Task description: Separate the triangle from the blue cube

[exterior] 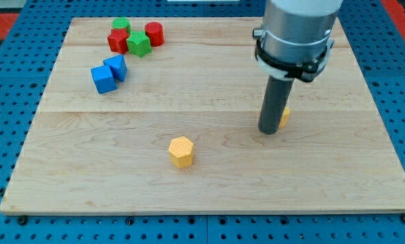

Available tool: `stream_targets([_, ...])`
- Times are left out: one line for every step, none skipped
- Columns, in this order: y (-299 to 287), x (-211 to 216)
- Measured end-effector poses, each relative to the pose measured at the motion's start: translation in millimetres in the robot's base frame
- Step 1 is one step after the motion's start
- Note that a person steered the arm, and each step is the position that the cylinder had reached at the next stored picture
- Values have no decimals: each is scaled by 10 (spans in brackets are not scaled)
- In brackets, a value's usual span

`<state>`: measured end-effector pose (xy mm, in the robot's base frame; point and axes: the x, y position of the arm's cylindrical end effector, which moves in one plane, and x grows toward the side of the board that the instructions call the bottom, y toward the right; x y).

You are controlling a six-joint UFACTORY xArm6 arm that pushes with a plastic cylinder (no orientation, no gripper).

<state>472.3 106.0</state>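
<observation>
Blue triangle and blue cube sit touching at the view's upper left of the wooden board, the triangle just above and to the right of the cube. Above them cluster a red star-like block, a green block, another green block and a red cylinder. My tip rests well apart, at the view's right, just beside an orange block that the rod partly hides. A yellow hexagon lies near the middle. There is no claw, only the rod. The separation looks not yet begun; I judge the next move must bring my tip across to the seam between the two blue blocks.
</observation>
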Motion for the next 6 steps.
stream_targets([34,-246])
stream_targets([-301,-79])
stream_targets([-1387,-79])
stream_targets([-2601,-242])
stream_targets([-3353,-570])
stream_targets([-3260,-1074])
